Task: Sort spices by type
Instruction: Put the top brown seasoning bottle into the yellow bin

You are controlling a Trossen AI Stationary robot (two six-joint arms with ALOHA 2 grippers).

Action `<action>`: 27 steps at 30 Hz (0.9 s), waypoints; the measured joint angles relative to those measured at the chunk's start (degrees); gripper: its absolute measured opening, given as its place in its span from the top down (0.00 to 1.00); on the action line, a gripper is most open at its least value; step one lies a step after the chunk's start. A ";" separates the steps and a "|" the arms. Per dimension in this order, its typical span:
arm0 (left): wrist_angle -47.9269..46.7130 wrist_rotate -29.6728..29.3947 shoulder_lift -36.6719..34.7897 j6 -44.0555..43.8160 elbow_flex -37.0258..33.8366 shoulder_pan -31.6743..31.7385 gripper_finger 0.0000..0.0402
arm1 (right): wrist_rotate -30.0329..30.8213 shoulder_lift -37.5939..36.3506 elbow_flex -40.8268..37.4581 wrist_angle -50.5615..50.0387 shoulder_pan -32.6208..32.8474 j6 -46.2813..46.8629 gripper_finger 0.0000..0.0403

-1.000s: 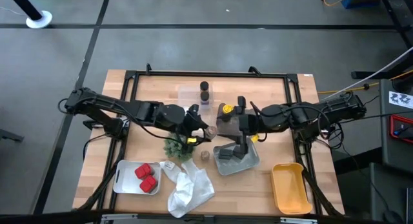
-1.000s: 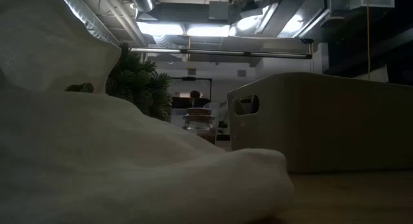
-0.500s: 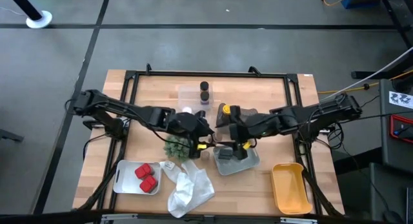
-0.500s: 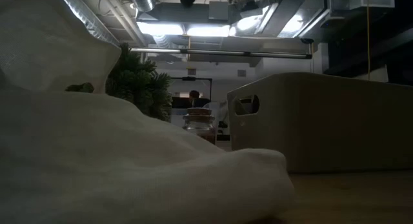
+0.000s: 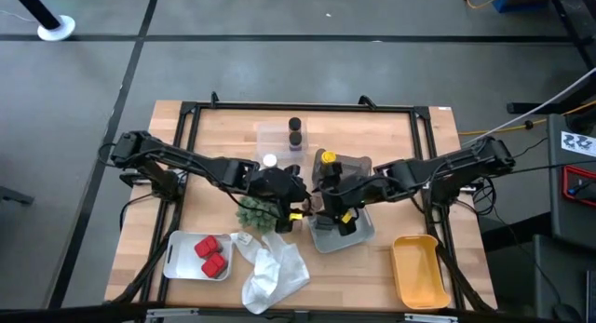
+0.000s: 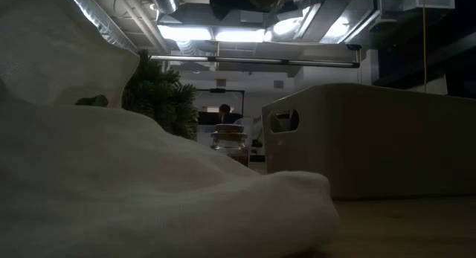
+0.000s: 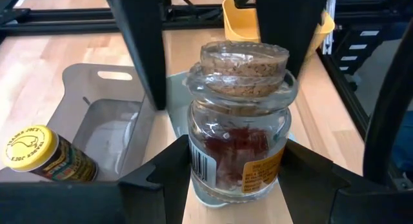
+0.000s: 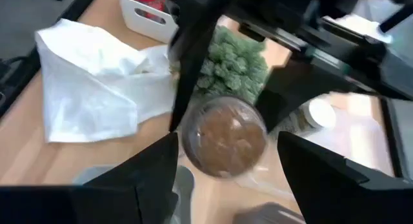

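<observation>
A glass jar with a cork lid [image 7: 244, 130] and red threads inside hangs over the table's middle, with my left gripper [image 7: 239, 185] shut on it. My right gripper [image 8: 226, 179] is open, tipped down over the jar's cork top [image 8: 224, 141], one finger on either side of it. Whether those fingers touch it I cannot tell. In the high view both grippers meet near the grey tray [image 5: 358, 232]; the left gripper [image 5: 298, 200] comes from the left, the right gripper [image 5: 322, 198] from the right. A yellow-capped jar [image 7: 39, 156] lies in a grey bin. My left gripper pinches the jar's glass body [image 7: 193, 166] between its two fingers, low on its two sides. The fingers slant down from the table's left. The jar stands upright in the hold, cork up, lifted clear of the table.
A green plant [image 5: 254, 213] and a white plastic bag [image 5: 275, 272] lie near the left gripper. A white tray with red packets [image 5: 186, 258] is at the near left, a yellow tray [image 5: 416, 267] at the near right. Dark brown jars [image 5: 295, 132] stand at the far middle.
Both grippers have sunk and drawn together over the table's middle. My left gripper has carried the jar down and slightly toward the near edge, still upright. My right gripper has gone down and tipped its fingers downward over the cork.
</observation>
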 joint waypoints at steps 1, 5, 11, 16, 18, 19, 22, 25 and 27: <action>0.08 0.02 0.00 -0.02 0.00 -0.02 0.54 | -0.55 0.35 0.02 0.52 0.00 0.06 0.34; -0.11 0.04 0.00 0.04 0.00 -0.29 0.54 | -1.98 1.48 0.00 1.35 0.02 0.03 0.34; -0.92 0.52 0.00 -0.09 0.00 -0.52 0.54 | -2.10 1.96 0.04 3.07 0.02 0.04 0.34; -0.92 0.85 0.00 0.04 0.00 -0.55 0.54 | -2.15 1.98 0.02 3.49 0.02 0.04 0.40; -0.92 0.85 0.00 0.06 0.00 -0.55 0.54 | -2.21 1.98 0.02 3.47 0.02 0.05 0.46; -0.92 0.85 0.00 0.21 0.00 -0.55 0.54 | -2.22 1.98 0.02 3.43 0.02 0.11 0.48; -1.18 0.83 0.00 0.55 -0.02 -0.59 0.53 | -2.71 1.98 0.02 3.34 0.02 0.53 0.55; -1.30 0.99 0.00 0.52 -0.02 -0.59 0.53 | -2.61 1.98 0.02 3.38 0.02 1.48 0.55; -1.44 1.01 0.00 0.49 -0.02 -0.59 0.53 | -2.62 1.98 0.02 3.36 0.02 1.64 0.55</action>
